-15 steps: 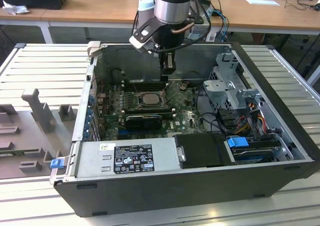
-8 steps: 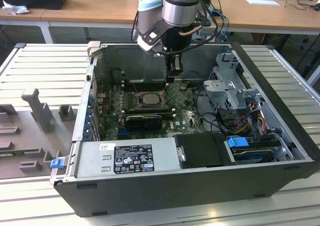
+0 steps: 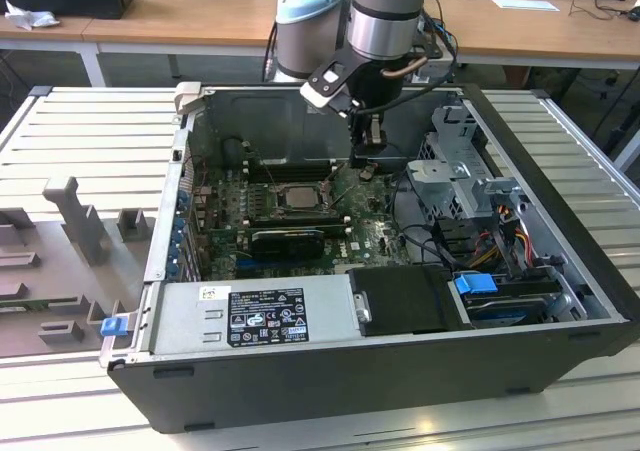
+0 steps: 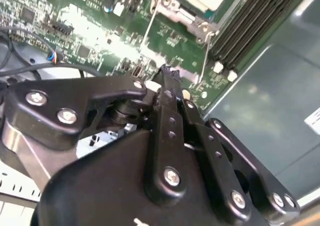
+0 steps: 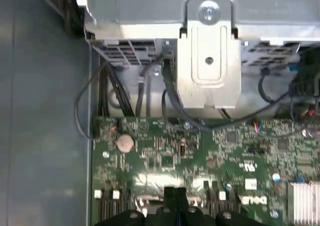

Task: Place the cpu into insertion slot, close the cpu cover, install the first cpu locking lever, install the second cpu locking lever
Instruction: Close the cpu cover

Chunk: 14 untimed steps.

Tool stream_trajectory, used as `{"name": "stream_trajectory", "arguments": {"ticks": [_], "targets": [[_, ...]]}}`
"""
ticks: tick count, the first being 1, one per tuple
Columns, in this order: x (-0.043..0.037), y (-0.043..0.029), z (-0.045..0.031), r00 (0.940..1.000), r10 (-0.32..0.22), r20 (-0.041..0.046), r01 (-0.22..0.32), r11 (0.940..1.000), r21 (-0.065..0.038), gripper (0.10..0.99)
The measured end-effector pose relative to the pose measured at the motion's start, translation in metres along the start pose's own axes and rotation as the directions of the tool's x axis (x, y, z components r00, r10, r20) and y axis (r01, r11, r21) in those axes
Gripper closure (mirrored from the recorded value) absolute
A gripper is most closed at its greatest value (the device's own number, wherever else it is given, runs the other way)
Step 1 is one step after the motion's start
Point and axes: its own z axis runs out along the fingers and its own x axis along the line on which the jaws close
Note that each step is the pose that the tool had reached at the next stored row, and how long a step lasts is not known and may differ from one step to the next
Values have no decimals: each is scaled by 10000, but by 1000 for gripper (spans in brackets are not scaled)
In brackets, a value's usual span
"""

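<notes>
Hovering: our pincer (image 3: 366,171), clenched on nothing we see.
Slot (image 3: 262,197): just toward the exterior view's left of it, cpu (image 3: 297,196) seated.

The arm (image 3: 388,11) stands upright, silver forearm vertical, with a pale blue-capped joint (image 3: 308,6) just beside it on the exterior view's left. Below that the wrist (image 3: 375,76) is black. A white-edged block (image 3: 328,81) tilts off one side of it and a cable (image 3: 447,56) loops round the other. The tool (image 3: 366,154) hangs under the wrist, pointing down. In the second wrist view its black bolted links (image 4: 220,161) fold inward and the fingers (image 4: 169,110) press together, no gap at the tips. The first wrist view shows the tool (image 5: 175,193) the same way, tips meeting.
</notes>
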Motion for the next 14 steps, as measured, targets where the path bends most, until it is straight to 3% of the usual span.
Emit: {"name": "stream_trajectory", "arguments": {"ticks": [7,11,14], "targets": [[9,108,109,10000,1,0,-1,10000,0,980],[8,92,143,10000,2,-49,-2,10000,12,980],[9,26,147,10000,2,-65,-2,10000,13,980]]}}
